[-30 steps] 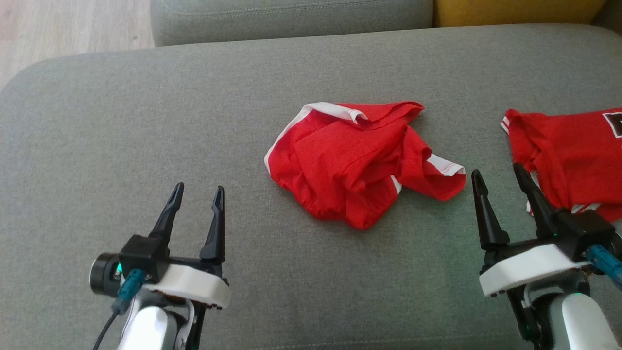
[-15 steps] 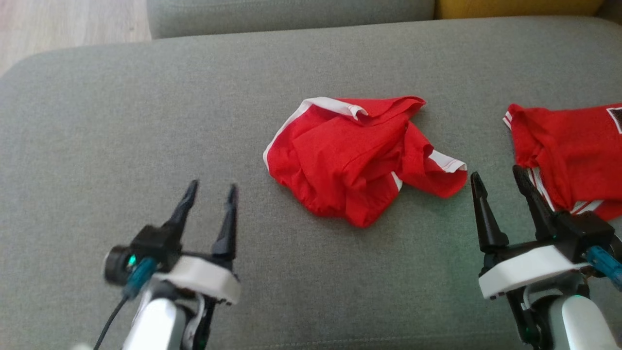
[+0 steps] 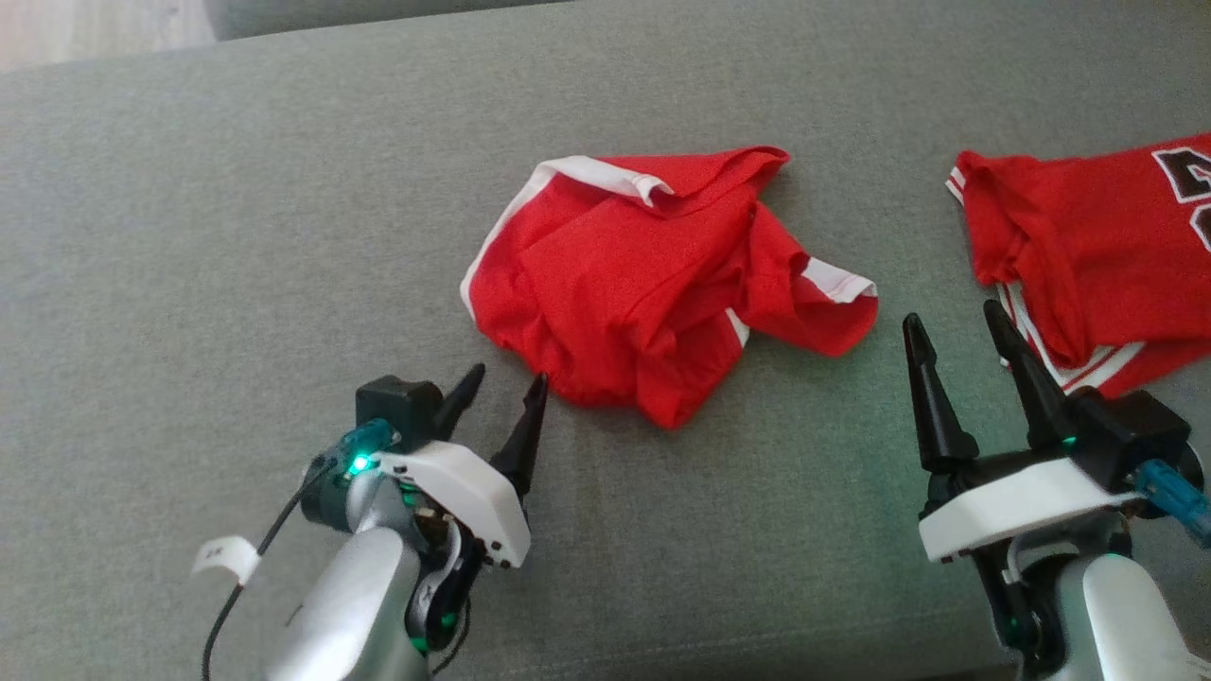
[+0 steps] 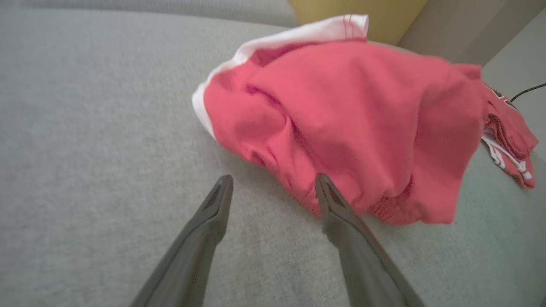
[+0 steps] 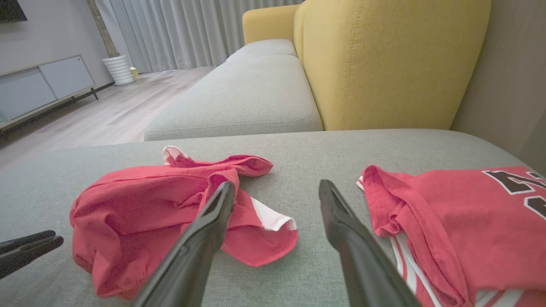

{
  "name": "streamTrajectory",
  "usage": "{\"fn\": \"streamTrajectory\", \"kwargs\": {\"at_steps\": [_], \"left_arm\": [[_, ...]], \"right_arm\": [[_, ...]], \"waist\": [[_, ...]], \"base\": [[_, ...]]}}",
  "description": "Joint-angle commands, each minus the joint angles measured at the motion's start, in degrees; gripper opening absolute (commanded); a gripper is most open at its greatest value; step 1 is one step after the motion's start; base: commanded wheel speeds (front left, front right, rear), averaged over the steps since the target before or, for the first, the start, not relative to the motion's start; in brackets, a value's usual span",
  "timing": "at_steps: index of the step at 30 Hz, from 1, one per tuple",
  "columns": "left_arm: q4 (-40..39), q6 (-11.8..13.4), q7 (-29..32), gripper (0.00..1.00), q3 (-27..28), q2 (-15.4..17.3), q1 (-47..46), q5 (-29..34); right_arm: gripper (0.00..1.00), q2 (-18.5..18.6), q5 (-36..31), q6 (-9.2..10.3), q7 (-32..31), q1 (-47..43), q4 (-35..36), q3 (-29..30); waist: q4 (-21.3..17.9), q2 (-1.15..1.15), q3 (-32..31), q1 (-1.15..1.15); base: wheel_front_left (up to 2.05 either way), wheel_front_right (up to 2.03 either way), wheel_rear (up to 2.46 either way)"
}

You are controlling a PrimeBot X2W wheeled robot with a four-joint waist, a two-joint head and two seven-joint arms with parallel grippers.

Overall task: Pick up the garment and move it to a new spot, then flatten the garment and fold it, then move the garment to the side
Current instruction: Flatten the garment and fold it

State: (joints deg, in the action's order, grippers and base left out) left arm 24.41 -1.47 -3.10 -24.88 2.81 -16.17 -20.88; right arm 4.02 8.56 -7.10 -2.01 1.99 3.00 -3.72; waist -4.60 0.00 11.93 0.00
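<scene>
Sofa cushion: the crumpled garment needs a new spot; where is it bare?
Widest bare patch: left of the crumpled garment, out to the cushion edge. A narrower strip lies in front of it, along the near edge. Crowded on the right: the red shirt and the right arm's fingers fill it.

Right of the garment (image 3: 643, 293), a jersey (image 3: 1088, 236) bears big dark white-edged letters — cut by the frame, unreadable. Down-left of the garment, a white tag (image 3: 224, 556) carries marks too small to read.
</scene>
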Motion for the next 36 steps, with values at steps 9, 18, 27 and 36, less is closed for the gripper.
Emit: {"fn": "streamTrajectory", "kwargs": {"at_steps": [9, 18, 27, 36], "left_arm": [[4.35, 0.78, -2.45, 0.8, -4.34, 0.08, -6.45, -12.75], [7.18, 2.47, -6.36, 0.0, -7.64, 1.17, -8.03, -10.21], [-2.48, 4.99, -1.55, 0.0, -8.23, 9.01, -0.9, -9.09], [-14.65, 9.33, 5.5, 0.0, -6.05, 19.31, 6.94, -8.83]], "right_arm": [[1.0, -0.48, 1.13, -0.39, 0.89, 2.38, 0.67, -1.27], [1.0, -0.68, 2.23, -0.39, 0.65, 2.09, 0.12, -0.97], [1.0, -0.87, 3.22, -0.39, -0.26, -0.02, 0.13, 0.65], [1.0, -1.05, 4.0, -0.39, -1.16, -2.64, 0.83, 2.19]], "waist": [[-1.55, 0.0, 1.14, 0.0], [-1.09, 0.0, 0.45, 0.0], [0.14, 0.0, -0.93, 0.0], [1.05, 0.0, -2.21, 0.0]], "base": [[0.0, 0.0, 0.0], [0.0, 0.0, 0.0], [0.0, 0.0, 0.0], [0.0, 0.0, 0.0]]}}
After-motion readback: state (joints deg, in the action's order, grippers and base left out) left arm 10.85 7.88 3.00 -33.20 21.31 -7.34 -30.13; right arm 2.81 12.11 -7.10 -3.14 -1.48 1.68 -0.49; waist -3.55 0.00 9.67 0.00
